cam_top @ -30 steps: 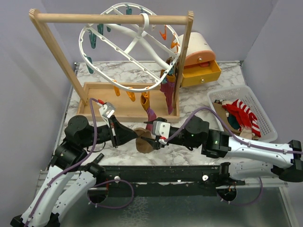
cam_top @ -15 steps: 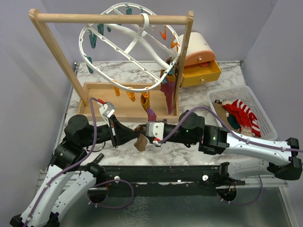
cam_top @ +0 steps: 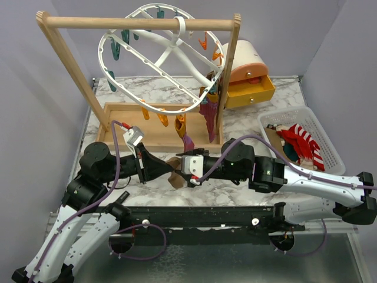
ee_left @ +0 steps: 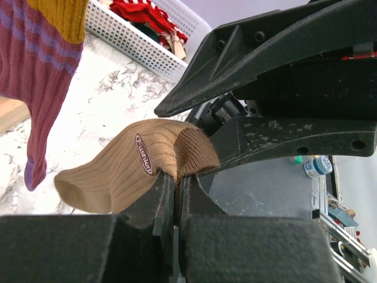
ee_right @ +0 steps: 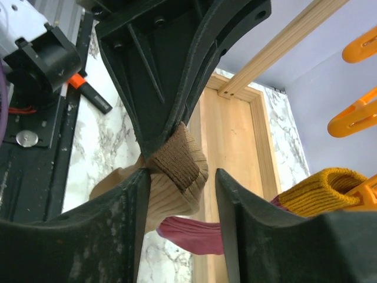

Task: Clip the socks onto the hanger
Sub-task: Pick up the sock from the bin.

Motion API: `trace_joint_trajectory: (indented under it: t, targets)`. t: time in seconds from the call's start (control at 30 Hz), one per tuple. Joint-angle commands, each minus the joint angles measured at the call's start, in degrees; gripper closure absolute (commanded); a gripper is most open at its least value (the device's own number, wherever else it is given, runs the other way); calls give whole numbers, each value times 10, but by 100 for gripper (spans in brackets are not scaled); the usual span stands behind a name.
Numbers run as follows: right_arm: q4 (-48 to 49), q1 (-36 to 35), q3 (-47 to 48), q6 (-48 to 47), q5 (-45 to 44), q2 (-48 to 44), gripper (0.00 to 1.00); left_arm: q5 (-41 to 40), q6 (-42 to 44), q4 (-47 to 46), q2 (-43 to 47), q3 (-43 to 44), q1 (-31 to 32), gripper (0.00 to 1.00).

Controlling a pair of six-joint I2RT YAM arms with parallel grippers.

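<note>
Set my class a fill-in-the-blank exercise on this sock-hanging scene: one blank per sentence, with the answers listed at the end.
1. The left gripper has its fingers ____ on the tan sock.
2. The right gripper has its fingers ____, one on each side of that sock.
3. The striped sock lies in the white ____.
4. The hanger hangs from the ____ bar.

Answers: shut; open; basket; wooden.
</note>
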State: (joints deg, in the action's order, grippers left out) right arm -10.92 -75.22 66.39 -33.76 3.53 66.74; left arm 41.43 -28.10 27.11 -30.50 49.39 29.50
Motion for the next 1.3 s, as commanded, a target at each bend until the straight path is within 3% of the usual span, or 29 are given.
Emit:
trace_joint_trajectory:
  t: [0.0, 0.23, 0.27, 0.33, 0.37, 0.4, 0.57, 0.77, 1.0, 1.27]
  targets:
    - [-24, -4, 18, -19, 8, 2, 52, 17, -8, -3, -3, 22, 3, 100]
    - [-7, -4, 19, -12, 12, 5, 86, 16, -7, -2, 2, 24, 3, 100]
    - [-5, -4, 18, -7, 12, 4, 90, 11, -4, 0, 4, 24, 3, 93]
    - [-2, -4, 16, 7, 7, 1, 99, -5, 2, 8, 9, 23, 3, 62]
    - [1, -4, 13, 19, -1, -1, 99, -18, 8, 12, 16, 22, 3, 14]
    - [6, -4, 10, 35, -11, -4, 100, -43, 18, 18, 23, 22, 3, 3]
    - [34, -4, -33, 127, -33, -40, 100, -175, 80, 7, 121, -12, 3, 1]
    - [99, -3, -88, 257, -22, -78, 100, -194, 108, -135, 288, -126, 3, 1]
    - [186, -3, -116, 360, -3, -86, 100, -56, 142, -181, 223, -146, 3, 6]
    - [187, -3, -96, 412, 1, -65, 99, 2, 199, -195, 176, -127, 3, 12]
